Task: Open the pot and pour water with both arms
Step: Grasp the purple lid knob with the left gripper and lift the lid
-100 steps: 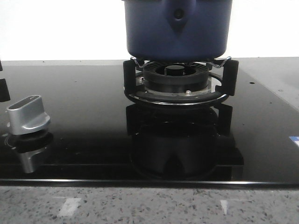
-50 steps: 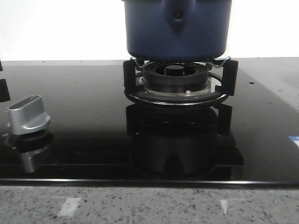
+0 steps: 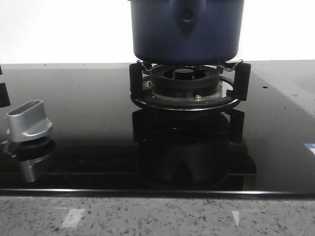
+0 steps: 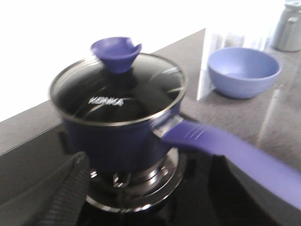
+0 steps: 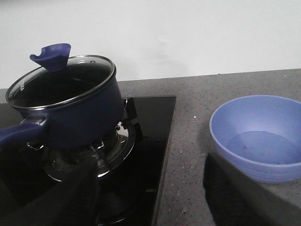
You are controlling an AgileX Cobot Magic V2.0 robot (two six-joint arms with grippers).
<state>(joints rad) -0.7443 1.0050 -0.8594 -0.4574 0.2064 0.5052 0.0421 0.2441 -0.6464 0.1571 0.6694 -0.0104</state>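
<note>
Left gripper (image 4: 146, 197), seen from its own wrist camera, stands spread wide, its two dark fingers (image 4: 61, 197) apart at either side of the frame and gripping nothing; the pot's long blue handle (image 4: 225, 150) runs across the gap between them, though whether it touches either finger cannot be told. Right gripper (image 5: 146, 197) is likewise parted and empty, one blurred finger low before the stove, the other before the blue bowl (image 5: 258, 136).

The dark-blue pot (image 3: 187, 29) sits on the gas burner (image 3: 186, 83) of a glossy black cooktop (image 3: 88, 113), its glass lid (image 4: 117, 89) in place with a blue cupped knob (image 4: 115, 54) on top. The bowl rests on the speckled grey counter (image 5: 193, 141) just beside the cooktop's edge, well apart from the pot. A silver stove knob (image 3: 28, 120) stands near the cooktop's front left.
</note>
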